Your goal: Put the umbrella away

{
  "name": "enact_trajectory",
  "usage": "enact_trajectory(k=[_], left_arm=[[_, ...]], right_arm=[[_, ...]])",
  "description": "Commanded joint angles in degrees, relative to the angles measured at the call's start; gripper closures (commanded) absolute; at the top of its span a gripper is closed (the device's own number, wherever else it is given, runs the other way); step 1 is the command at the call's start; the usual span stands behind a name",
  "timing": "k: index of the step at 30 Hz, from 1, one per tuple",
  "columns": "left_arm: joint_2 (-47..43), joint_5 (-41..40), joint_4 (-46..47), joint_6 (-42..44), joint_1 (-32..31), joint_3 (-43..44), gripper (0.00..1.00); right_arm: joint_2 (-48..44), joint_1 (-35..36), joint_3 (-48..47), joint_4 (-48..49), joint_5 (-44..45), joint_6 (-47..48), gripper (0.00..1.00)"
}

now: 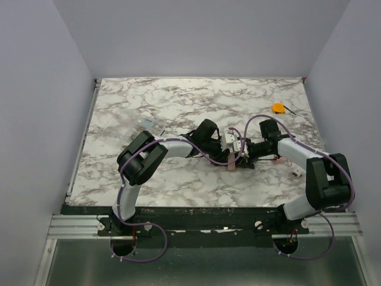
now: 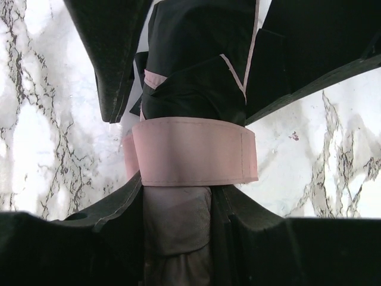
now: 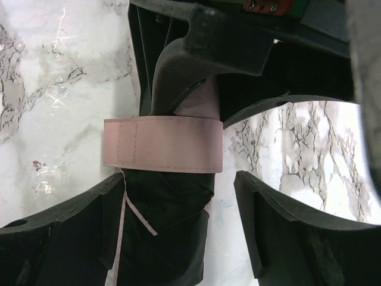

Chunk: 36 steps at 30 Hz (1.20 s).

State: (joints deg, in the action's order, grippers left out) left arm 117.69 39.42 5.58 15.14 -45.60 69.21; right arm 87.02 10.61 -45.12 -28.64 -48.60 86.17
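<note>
The umbrella lies folded on the marble table between the two arms. It shows black canopy fabric with thin pink trim, and a pink strap wrapped round the bundle. My left gripper is shut on the pale pink handle end, just below the strap. From the other side, my right gripper straddles the black fabric. Its left finger touches the cloth, while the right finger stands off with bare marble showing in the gap.
A small orange object lies at the back right. A clear packet lies left of centre, behind the left arm. Grey walls close in the table on the left, back and right.
</note>
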Motion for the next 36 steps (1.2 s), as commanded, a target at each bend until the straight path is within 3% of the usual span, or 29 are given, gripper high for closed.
enact_trajectory(k=[1, 5, 9, 15, 20, 25, 32, 36], left_arm=[[8.1, -3.3, -15.5, -0.4, -0.7, -4.6, 1.00], [8.1, -2.9, -14.5, -1.1, -0.4, -4.9, 1.00], [7.8, -2.9, -14.0, -1.4, -0.3, -5.0, 1.00], [7.6, -2.8, -14.2, -1.3, -0.2, -4.9, 1.00], [7.6, -2.6, -14.0, -1.3, 0.0, -5.1, 1.00], [7.6, -2.0, -13.1, -1.7, 0.1, -5.5, 1.00], [6.9, -2.1, -11.0, -1.9, 0.1, -7.3, 1.00], [7.3, -2.1, -10.8, -1.9, 0.2, -7.7, 1.00]], right_arm=[[1.9, 1.8, 3.7, 5.5, 7.5, -3.3, 0.25], [2.2, 2.3, 5.9, 7.8, 9.7, -3.3, 0.30], [2.0, 2.9, 7.6, 10.6, 11.8, -4.1, 0.22], [2.6, 3.1, 7.0, 11.2, 14.8, -5.8, 0.22], [2.4, 3.2, 5.2, 4.8, 14.4, -5.6, 0.19], [2.3, 3.2, 7.8, 6.7, 16.9, -5.2, 0.23], [-2.8, 0.8, 8.5, 5.4, 10.5, -4.1, 0.13], [-1.1, 0.8, 8.0, 6.9, 10.1, -3.7, 0.16]])
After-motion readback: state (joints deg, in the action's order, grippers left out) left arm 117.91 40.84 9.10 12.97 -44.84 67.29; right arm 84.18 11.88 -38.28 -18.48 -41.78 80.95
